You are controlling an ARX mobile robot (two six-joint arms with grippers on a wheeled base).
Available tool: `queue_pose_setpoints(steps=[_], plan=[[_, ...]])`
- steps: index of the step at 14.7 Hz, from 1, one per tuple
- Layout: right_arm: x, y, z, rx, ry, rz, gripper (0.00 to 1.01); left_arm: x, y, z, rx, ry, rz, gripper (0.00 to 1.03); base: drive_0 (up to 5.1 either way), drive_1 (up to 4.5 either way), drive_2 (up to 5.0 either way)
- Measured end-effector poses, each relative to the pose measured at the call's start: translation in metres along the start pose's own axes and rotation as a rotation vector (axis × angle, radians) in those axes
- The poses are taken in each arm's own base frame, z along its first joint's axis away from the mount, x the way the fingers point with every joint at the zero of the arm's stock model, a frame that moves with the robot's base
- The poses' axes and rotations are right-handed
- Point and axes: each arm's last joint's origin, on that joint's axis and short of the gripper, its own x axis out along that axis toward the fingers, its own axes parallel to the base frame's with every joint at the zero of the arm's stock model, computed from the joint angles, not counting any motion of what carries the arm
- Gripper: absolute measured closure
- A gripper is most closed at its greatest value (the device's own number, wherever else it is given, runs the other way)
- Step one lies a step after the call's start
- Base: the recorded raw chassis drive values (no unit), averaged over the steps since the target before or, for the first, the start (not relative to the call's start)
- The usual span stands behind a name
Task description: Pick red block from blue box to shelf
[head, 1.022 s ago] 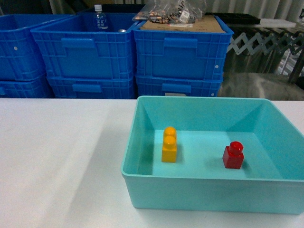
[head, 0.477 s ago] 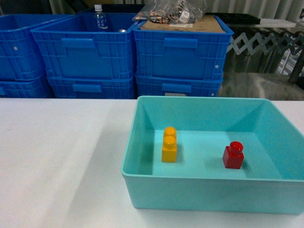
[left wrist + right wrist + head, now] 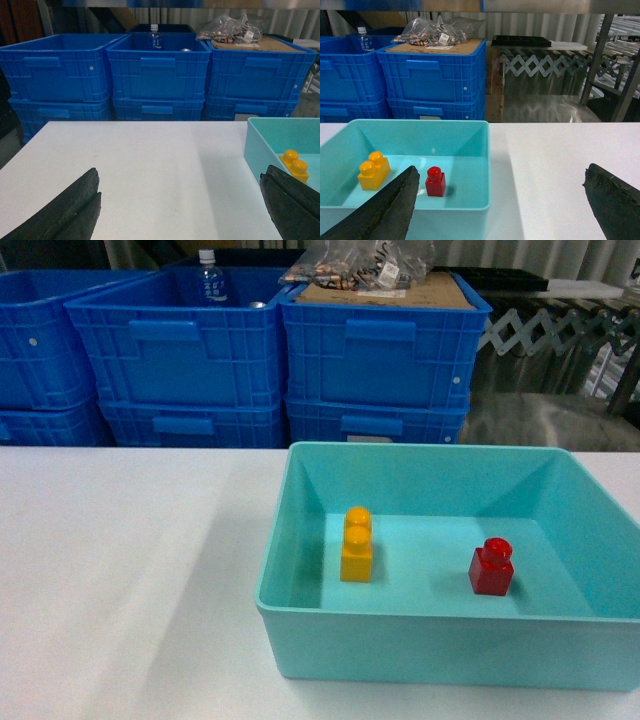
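- The red block (image 3: 491, 568) stands upright on the floor of the blue box (image 3: 420, 638), stud up, in the right half and nearer the front wall than the back.
- It looks light, rigid and glossy, so probably slippery. The flat square sides of the base seem the best place to pinch it, below the round stud, which would likely roll out of a grip.
- A yellow-orange brick (image 3: 356, 545) stands well apart to its left in the same box, leaving room for fingers on either side of the red one.
- The box sits on the white tabletop (image 3: 120, 580), close to its front edge and toward the right.
- The right gripper (image 3: 500, 210) is spread wide and holds nothing, with one finger (image 3: 385, 210) by the box's front rim.
- The left gripper (image 3: 180, 210) is likewise wide apart and empty, over bare tabletop left of the box.
- Dark blue crates (image 3: 270, 340) are stacked beyond the tabletop's far edge.
- The shelf (image 3: 600, 60) shows only partly, as steel uprights at the right in the right wrist view.
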Motion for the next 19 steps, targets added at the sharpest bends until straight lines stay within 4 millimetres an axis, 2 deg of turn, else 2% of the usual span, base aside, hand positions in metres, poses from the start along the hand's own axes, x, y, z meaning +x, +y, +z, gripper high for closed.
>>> queue_pose_setpoints(steps=[13,14,16,17,19], plan=[[0.0,0.0,0.0,0.0,0.0,0.0,0.03,0.0,0.0,0.0,0.0,0.0,0.0,0.05,0.0,0.0,0.0],[0.001,-0.001,-0.003,-0.028,0.12,0.079,0.03,0.0,0.0,0.0,0.0,0.0,0.001,0.05,0.0,0.0,0.0],[0.016,0.006,0.008,-0.074,0.183,0.244,0.03,0.0,0.0,0.0,0.0,0.0,-0.001,0.05,0.0,0.0,0.0],[0.027,0.012,0.023,-0.081,0.177,0.299,0.03,0.0,0.0,0.0,0.0,0.001,0.002,0.05,0.0,0.0,0.0],[0.061,0.028,0.039,-0.061,0.231,0.328,0.03,0.0,0.0,0.0,0.0,0.0,0.0,0.05,0.0,0.0,0.0]])
